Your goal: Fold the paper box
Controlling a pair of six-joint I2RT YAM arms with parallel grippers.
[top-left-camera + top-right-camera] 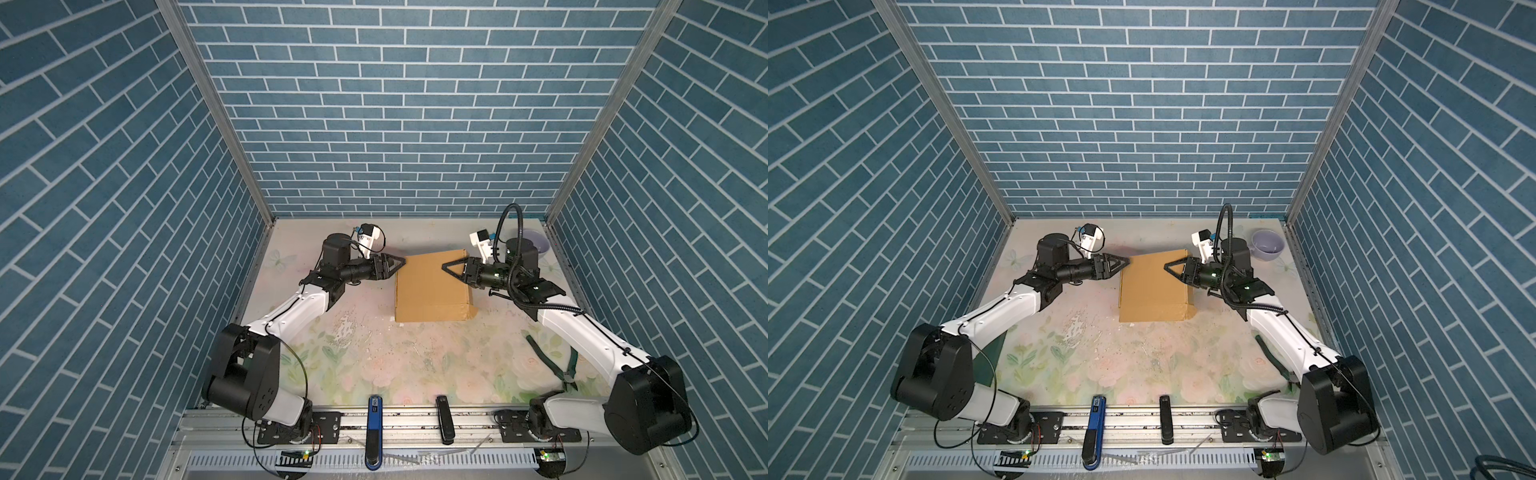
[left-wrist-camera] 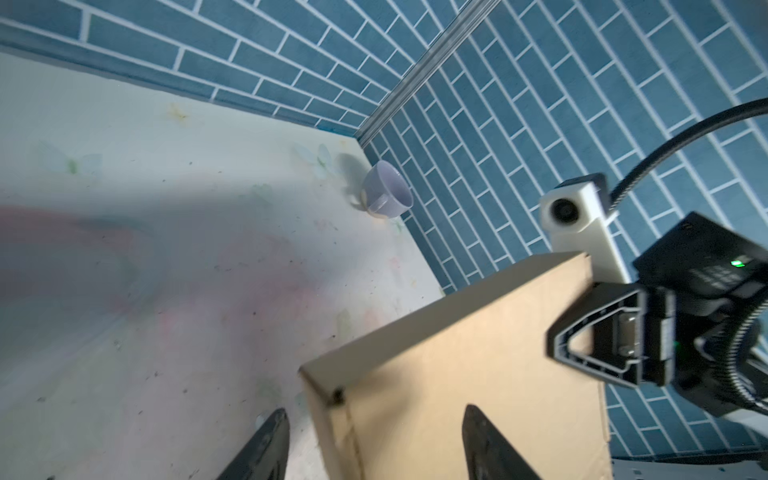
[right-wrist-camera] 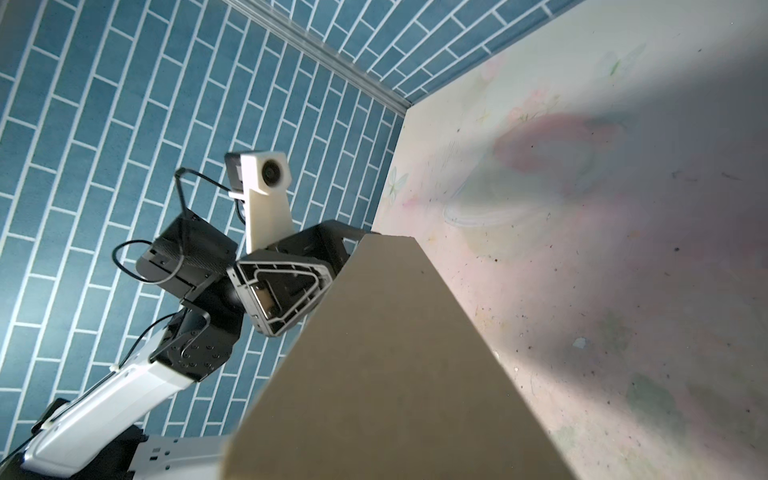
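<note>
The paper box (image 1: 432, 291) (image 1: 1154, 286) is a closed, shallow brown cardboard box held up at the back middle of the floral table. My left gripper (image 1: 403, 261) (image 1: 1126, 259) is at its far left corner. In the left wrist view, this gripper (image 2: 376, 411) is open and straddles that corner of the box (image 2: 478, 374), with one finger outside the wall and one over the top. My right gripper (image 1: 444, 265) (image 1: 1167, 264) (image 2: 550, 336) reaches in over the box's right edge. Its upper finger lies flat on the top and its lower finger is hidden. Cardboard (image 3: 395, 374) covers those jaws in the right wrist view.
A lilac cup (image 1: 1266, 245) (image 2: 386, 195) stands in the far right corner by the wall. A dark green-handled tool (image 1: 557, 357) lies under the right arm. A blue tool (image 1: 374, 428) and a black one (image 1: 444, 419) rest on the front rail. Brick-patterned walls close three sides.
</note>
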